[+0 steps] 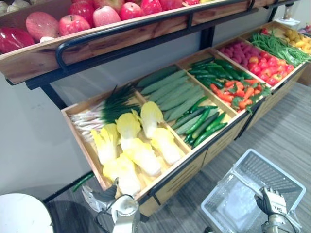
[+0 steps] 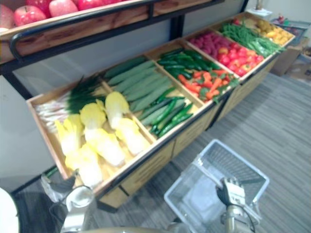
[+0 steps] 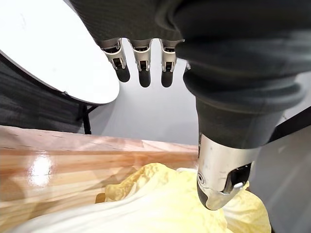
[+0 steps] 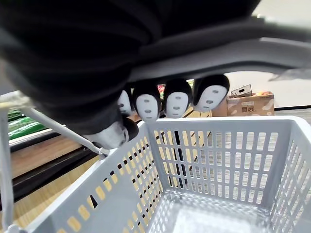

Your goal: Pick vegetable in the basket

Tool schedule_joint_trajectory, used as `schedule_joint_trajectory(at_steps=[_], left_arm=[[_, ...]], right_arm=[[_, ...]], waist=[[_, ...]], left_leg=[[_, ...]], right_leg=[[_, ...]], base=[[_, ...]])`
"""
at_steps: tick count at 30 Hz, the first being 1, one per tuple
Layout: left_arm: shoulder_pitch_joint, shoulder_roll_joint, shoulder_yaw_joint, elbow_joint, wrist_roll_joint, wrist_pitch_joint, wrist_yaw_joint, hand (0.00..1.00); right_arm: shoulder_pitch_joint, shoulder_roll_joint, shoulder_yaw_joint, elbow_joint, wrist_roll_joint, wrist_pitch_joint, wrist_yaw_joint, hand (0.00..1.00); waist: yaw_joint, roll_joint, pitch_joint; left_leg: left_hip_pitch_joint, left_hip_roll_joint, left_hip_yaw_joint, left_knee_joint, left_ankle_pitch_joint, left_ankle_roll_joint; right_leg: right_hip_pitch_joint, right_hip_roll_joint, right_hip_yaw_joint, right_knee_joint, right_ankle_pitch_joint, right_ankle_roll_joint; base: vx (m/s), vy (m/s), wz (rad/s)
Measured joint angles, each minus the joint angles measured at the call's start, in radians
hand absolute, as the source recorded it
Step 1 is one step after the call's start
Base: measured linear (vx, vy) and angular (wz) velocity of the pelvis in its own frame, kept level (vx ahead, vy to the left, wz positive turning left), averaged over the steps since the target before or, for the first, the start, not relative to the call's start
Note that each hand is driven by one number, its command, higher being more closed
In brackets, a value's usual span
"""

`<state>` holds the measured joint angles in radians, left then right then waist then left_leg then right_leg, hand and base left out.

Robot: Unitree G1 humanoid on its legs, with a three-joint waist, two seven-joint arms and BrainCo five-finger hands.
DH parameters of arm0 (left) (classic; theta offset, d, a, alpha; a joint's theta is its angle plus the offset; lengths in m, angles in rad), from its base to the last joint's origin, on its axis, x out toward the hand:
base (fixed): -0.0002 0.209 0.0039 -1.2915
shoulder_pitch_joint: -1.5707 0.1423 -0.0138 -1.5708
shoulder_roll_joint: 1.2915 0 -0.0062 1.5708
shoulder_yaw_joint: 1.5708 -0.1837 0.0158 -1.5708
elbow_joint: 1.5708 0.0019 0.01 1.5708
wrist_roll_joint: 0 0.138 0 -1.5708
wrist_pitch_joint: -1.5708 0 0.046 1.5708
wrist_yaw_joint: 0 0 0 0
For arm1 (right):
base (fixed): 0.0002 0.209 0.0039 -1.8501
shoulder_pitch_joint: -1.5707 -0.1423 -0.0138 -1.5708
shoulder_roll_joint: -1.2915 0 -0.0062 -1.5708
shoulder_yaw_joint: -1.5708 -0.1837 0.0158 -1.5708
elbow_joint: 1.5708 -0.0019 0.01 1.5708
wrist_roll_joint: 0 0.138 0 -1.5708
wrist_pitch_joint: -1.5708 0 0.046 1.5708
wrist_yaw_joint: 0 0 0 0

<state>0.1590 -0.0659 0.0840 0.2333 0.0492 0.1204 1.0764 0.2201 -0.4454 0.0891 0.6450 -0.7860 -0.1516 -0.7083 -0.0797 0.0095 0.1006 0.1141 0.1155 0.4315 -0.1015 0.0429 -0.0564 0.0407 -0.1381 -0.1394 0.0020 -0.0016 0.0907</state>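
Observation:
Several pale yellow cabbages (image 1: 141, 155) lie in the front left bin of a wooden stand (image 1: 175, 177). My left hand (image 1: 99, 198) hovers at that bin's front left corner, open, with straight fingers (image 3: 141, 63) and its thumb (image 3: 221, 179) just above a cabbage (image 3: 160, 204), holding nothing. A white plastic basket (image 1: 252, 189) hangs at the lower right and is empty. My right hand (image 1: 272, 201) has its fingers (image 4: 177, 102) curled round the grey basket handle (image 4: 218, 53).
Neighbouring bins hold scallions (image 1: 97, 114), long green gourds (image 1: 170, 90), cucumbers (image 1: 201, 124), carrots (image 1: 238, 92), tomatoes (image 1: 265, 65) and green beans (image 1: 279, 46). An upper shelf of apples (image 1: 97, 17) overhangs the back. A round white top (image 1: 19, 213) stands at lower left.

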Motion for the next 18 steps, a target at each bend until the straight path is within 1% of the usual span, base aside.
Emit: schedule_joint_trajectory(at_steps=[11, 18], left_arm=[[-0.005, 0.001, -0.018, 0.020, 0.000, 0.000, 0.002, 0.00], [-0.009, 0.009, -0.048, 0.056, 0.004, 0.000, 0.009, 0.00]], right_arm=[[0.001, 0.001, 0.013, 0.001, 0.000, 0.001, -0.009, 1.00], [-0.002, 0.011, 0.039, 0.013, 0.000, 0.001, -0.044, 1.00]], waist=[[0.000, -0.002, 0.001], [0.000, -0.002, 0.001]], left_leg=[[0.000, -0.002, 0.000, -0.001, 0.000, 0.000], [0.000, -0.001, 0.002, -0.001, 0.000, 0.000]], right_leg=[[0.000, -0.002, 0.000, -0.002, 0.000, 0.000], [0.000, 0.000, 0.002, -0.004, 0.000, 0.000]], base=[[0.00, 0.000, 0.00], [0.00, 0.000, 0.00]])
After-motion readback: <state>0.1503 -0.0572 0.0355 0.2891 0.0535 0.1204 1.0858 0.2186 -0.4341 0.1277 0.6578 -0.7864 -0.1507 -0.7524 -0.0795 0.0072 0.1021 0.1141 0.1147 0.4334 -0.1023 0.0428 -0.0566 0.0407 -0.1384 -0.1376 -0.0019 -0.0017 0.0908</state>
